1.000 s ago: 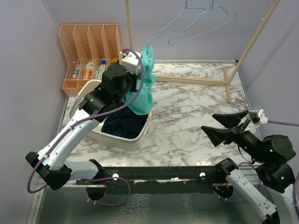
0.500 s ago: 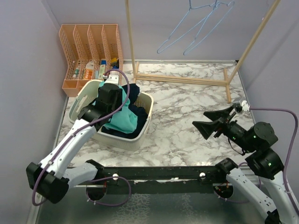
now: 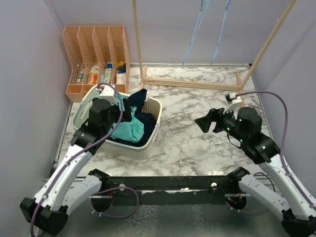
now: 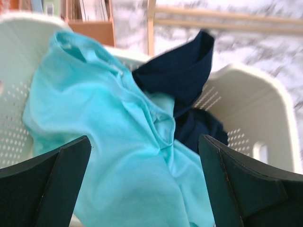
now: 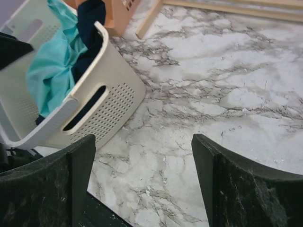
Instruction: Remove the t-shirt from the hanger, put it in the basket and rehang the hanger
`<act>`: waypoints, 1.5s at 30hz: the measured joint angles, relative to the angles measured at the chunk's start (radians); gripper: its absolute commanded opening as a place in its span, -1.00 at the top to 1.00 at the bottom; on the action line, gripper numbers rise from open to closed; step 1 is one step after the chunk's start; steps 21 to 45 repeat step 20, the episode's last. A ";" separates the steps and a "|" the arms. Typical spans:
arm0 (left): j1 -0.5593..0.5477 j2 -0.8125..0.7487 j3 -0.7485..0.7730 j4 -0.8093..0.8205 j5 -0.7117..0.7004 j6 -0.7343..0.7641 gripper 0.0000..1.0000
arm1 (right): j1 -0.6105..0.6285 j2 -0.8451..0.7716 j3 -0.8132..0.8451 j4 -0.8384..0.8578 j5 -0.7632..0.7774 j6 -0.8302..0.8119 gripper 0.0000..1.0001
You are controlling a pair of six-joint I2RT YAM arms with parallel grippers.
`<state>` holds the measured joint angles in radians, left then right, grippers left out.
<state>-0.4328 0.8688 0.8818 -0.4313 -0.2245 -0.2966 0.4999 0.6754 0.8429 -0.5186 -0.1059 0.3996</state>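
Left wrist: t-shirt point(image 4: 118, 142) between parted jaws

Left arm point(image 3: 69, 165) reaches forward from its base, wrist tipped downward. Left gripper point(image 4: 144, 140) has its jaws spread wide, holding nothing. Right arm point(image 3: 276, 160) is raised, forearm pointing leftward. Right gripper point(image 5: 143, 138) likewise gapes, empty.
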 measured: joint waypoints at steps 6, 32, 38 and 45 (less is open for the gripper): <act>0.000 -0.171 -0.129 0.135 -0.002 0.021 -0.98 | 0.000 0.238 0.003 0.019 0.024 0.013 -0.75; 0.000 -0.200 -0.161 0.154 -0.006 0.048 -0.98 | 0.000 0.262 -0.090 0.169 0.111 0.011 -0.60; 0.000 -0.200 -0.161 0.154 -0.006 0.048 -0.98 | 0.000 0.262 -0.090 0.169 0.111 0.011 -0.60; 0.000 -0.200 -0.161 0.154 -0.006 0.048 -0.98 | 0.000 0.262 -0.090 0.169 0.111 0.011 -0.60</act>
